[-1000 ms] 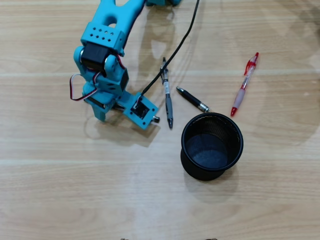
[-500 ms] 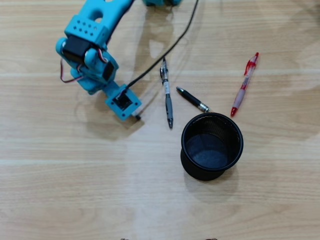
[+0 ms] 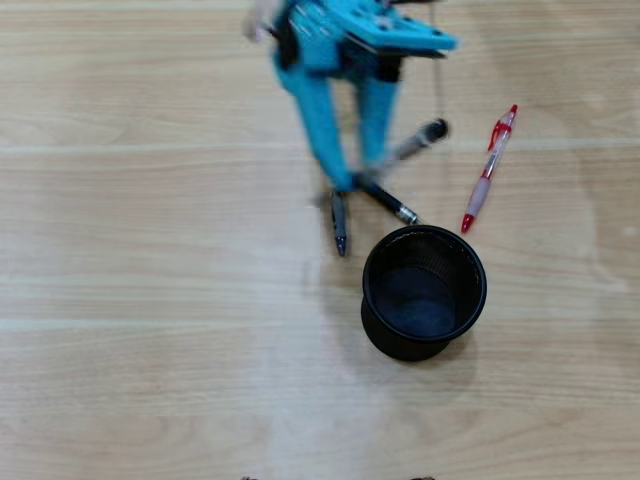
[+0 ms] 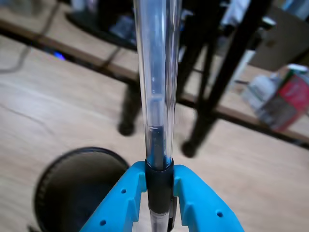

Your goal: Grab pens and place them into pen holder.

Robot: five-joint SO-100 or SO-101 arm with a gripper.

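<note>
My blue gripper (image 4: 159, 176) is shut on a clear pen (image 4: 155, 82), clamping its black collar; the barrel runs up out of the wrist view. In the overhead view the gripper (image 3: 358, 176) is blurred above the table, and the clear pen's dark end (image 3: 422, 136) sticks out to the right. Under it lie a black-and-grey clicker pen (image 3: 339, 228), partly hidden by a finger, and a short dark pen (image 3: 388, 203). A red-and-translucent pen (image 3: 489, 170) lies further right. The black mesh pen holder (image 3: 424, 232) stands upright just below; its rim (image 4: 82, 151) shows at the wrist view's lower left.
The surface is a light wooden table (image 3: 150, 330). Dark legs stand on the table and blurred clutter (image 4: 285, 96) beyond its far edge in the wrist view.
The arm has swung from left of the pens to right over them, fingers now pointing nearly level. The clear pen now shows in the gripper. The pens on the table have not moved.
</note>
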